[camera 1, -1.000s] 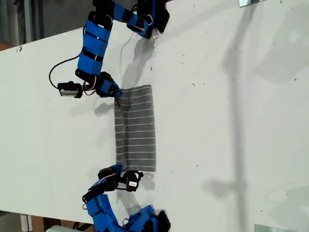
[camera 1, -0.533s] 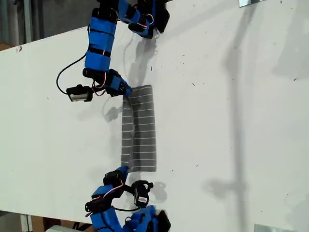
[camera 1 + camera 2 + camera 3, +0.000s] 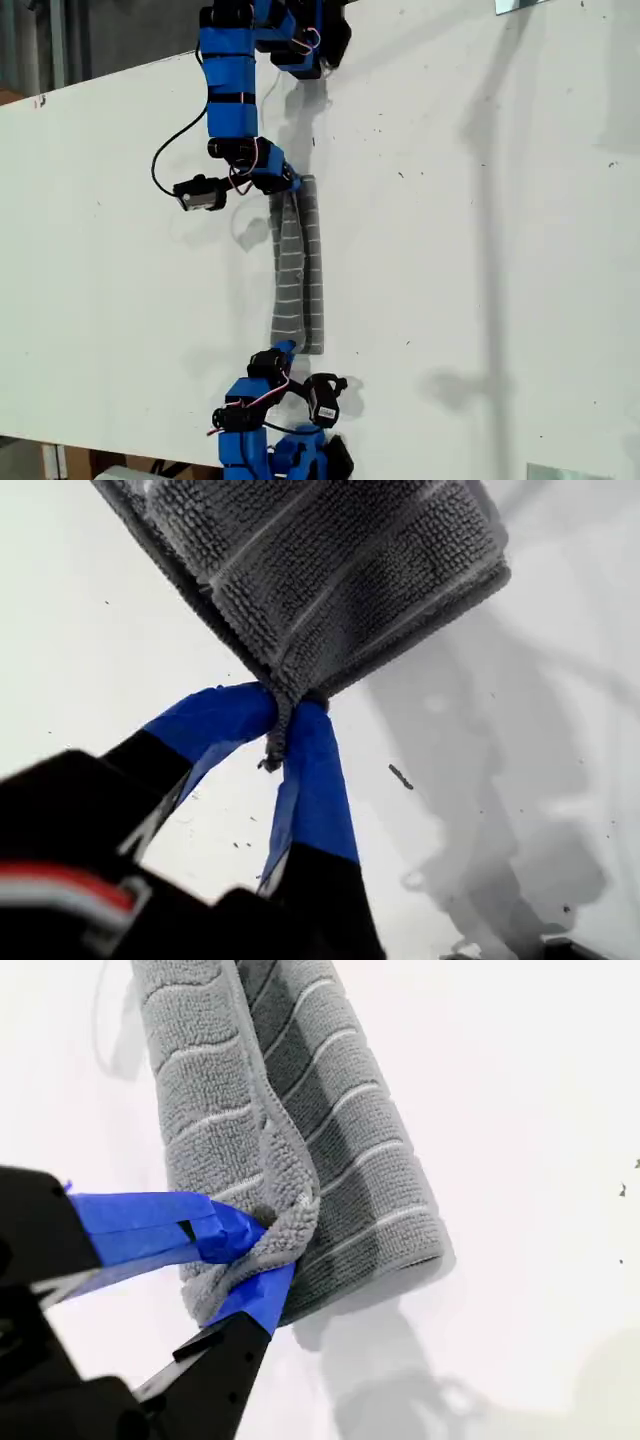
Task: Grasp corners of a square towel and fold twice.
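Note:
The grey striped towel (image 3: 298,270) lies on the white table (image 3: 480,250) as a narrow band, one long edge lifted and arched over the rest. At the band's upper end in the exterior view, one arm's gripper (image 3: 288,184) pinches a corner. The other arm's gripper (image 3: 283,352) pinches the corner at the lower end. The wrist views do not show which arm is which. My first gripper (image 3: 285,705) is shut on a corner of the towel (image 3: 330,570). My second gripper (image 3: 265,1250) is shut on a bunched corner above the folded towel (image 3: 350,1140).
The arm bases stand at the exterior view's top (image 3: 310,40) and bottom (image 3: 300,455). A black cable (image 3: 165,160) loops beside the upper arm. Metal plates sit at the exterior view's top right (image 3: 520,5) and bottom right (image 3: 560,470). The table's edge runs along the exterior view's upper left.
Both grippers moved toward the exterior view's right, carrying the towel's lifted edge with them. The towel went from a wide rectangle to a narrow band.

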